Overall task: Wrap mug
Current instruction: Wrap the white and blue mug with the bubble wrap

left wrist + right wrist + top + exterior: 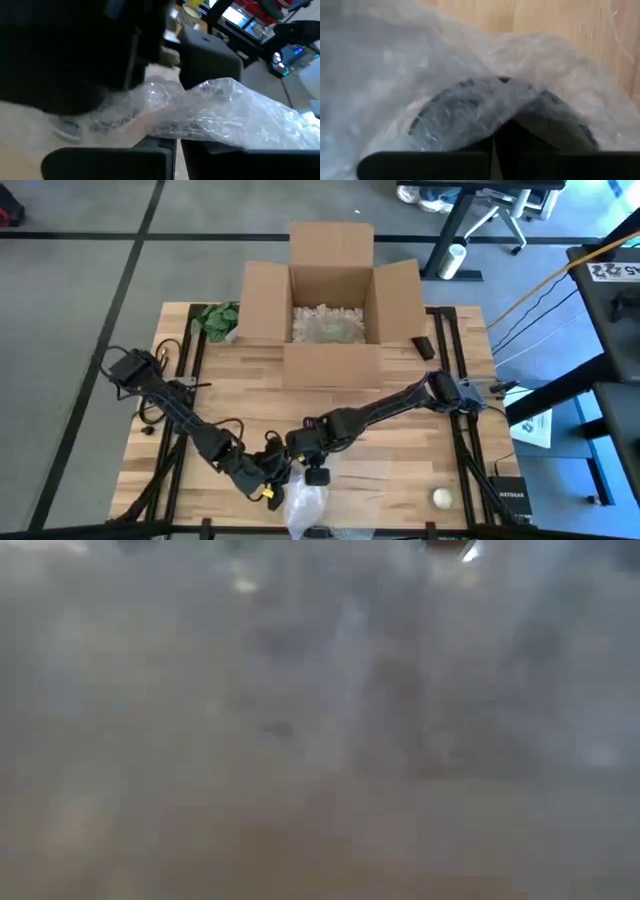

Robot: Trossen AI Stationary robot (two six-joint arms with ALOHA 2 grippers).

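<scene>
Clear bubble wrap (305, 505) lies bunched at the table's near edge, in the middle. A dark round mug (465, 117) shows through the wrap in the right wrist view; the high view hides it under the grippers. My left gripper (266, 483) comes from the left and is shut on the wrap (220, 110). Right beside it, my right gripper (316, 472) reaches in from the right, fingers shut with wrap (420, 65) draped over the mug just ahead of them. The low view shows only a blur of wrap close to its lens. My left gripper pinches a bunched part of the bubble wrap (172, 131) between its two fingers, which stand almost together. The wrap rises slack and crumpled ahead of the fingers. One layer or several, I cannot tell. My right gripper has a fold of the wrap (495, 125) between its two closed fingers, just in front of the mug. The sheet spreads over the mug, whose dark rim shows through it. Whether the fingers also touch the mug cannot be told.
An open cardboard box (333, 310) with pale filling stands at the far middle. Green leaves (218, 318) lie to its left, a small black item (423, 347) to its right. A small white round thing (441, 497) sits near the front right. Bare wood spreads between box and grippers.
</scene>
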